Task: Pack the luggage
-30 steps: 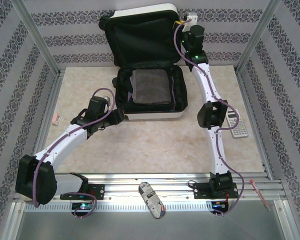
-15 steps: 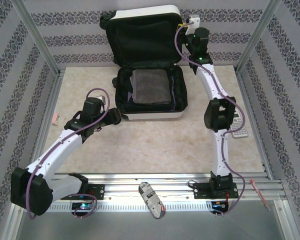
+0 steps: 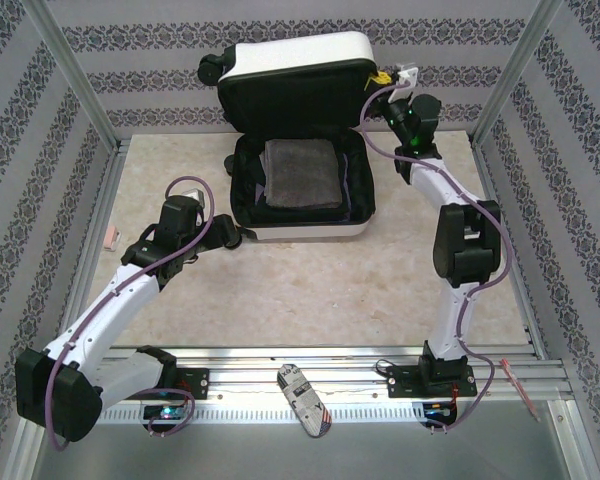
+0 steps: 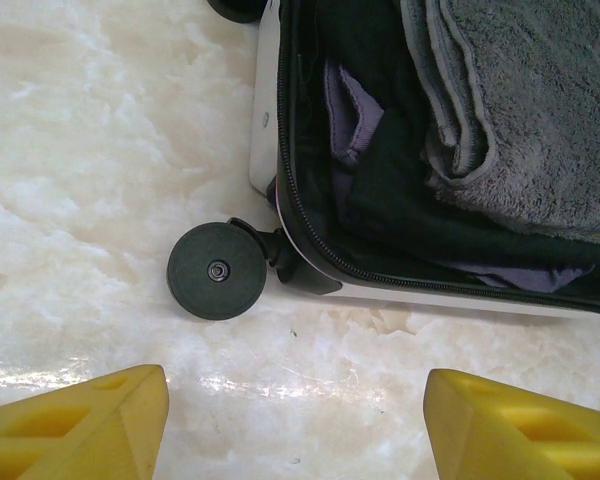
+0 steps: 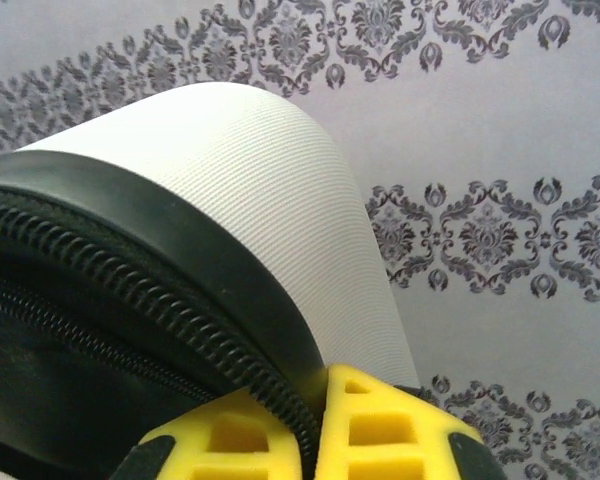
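Observation:
The luggage (image 3: 300,232) lies open at the back of the table, white shell with black lining, its lid (image 3: 292,58) standing up. A folded grey towel (image 3: 300,172) rests in the lower half, over a purple garment (image 4: 355,108). My right gripper (image 3: 378,80) is shut on the lid's right edge; in the right wrist view its yellow fingers (image 5: 380,430) pinch the black zipper band (image 5: 180,260) beside the ribbed white shell (image 5: 250,170). My left gripper (image 4: 295,400) is open and holds nothing, just off the case's front-left corner, with a black wheel (image 4: 217,271) ahead of it.
Patterned walls and metal frame posts enclose the table. A small pink item (image 3: 111,237) lies near the left wall. A striped object (image 3: 306,400) sits on the front rail, and a red pen (image 3: 520,385) lies at the front right.
My right gripper has moved right and forward with the lid's edge, tipping the lid toward the lower half so more white shell shows. The left arm has drawn back slightly to the left.

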